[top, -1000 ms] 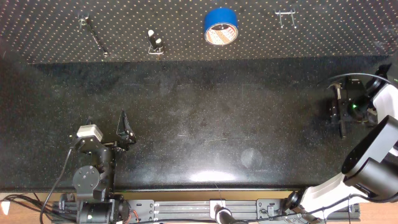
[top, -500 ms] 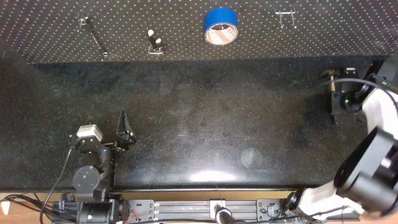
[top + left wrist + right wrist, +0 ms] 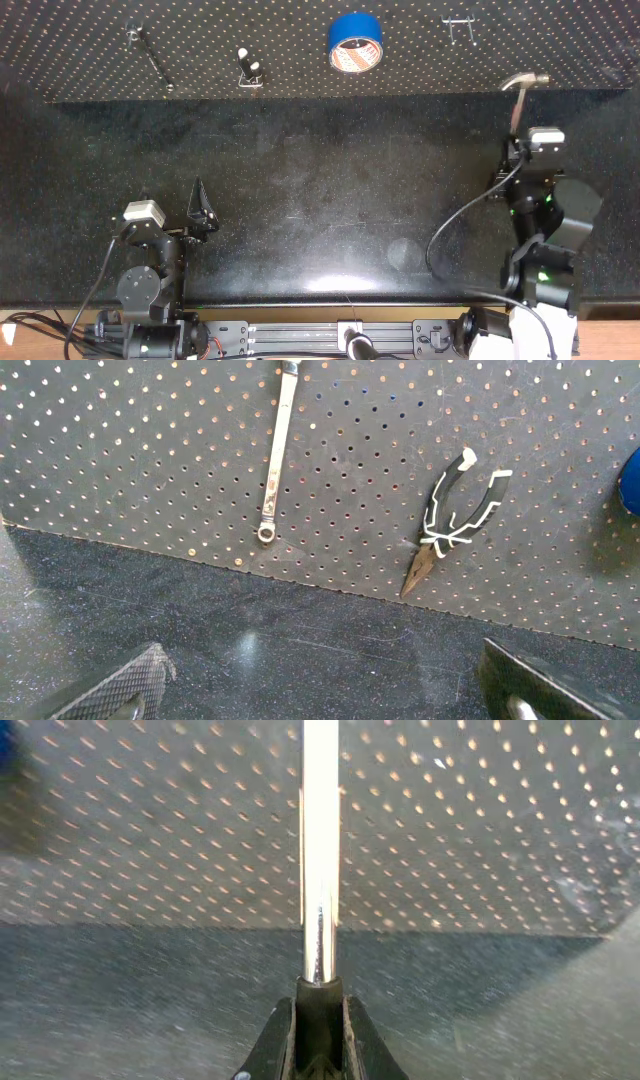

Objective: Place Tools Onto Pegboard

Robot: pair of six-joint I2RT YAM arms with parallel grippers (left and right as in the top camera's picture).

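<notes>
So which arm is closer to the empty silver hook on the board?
Right. The right gripper, holding the hammer, is near the pegboard on the same side as the hook. The left gripper rests far across the table, near its base.

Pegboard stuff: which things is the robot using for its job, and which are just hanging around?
In the job: hammer, held by the right gripper; pegboard; empty double hook.
Just hanging there: wrench; pliers; blue tape roll.
</notes>
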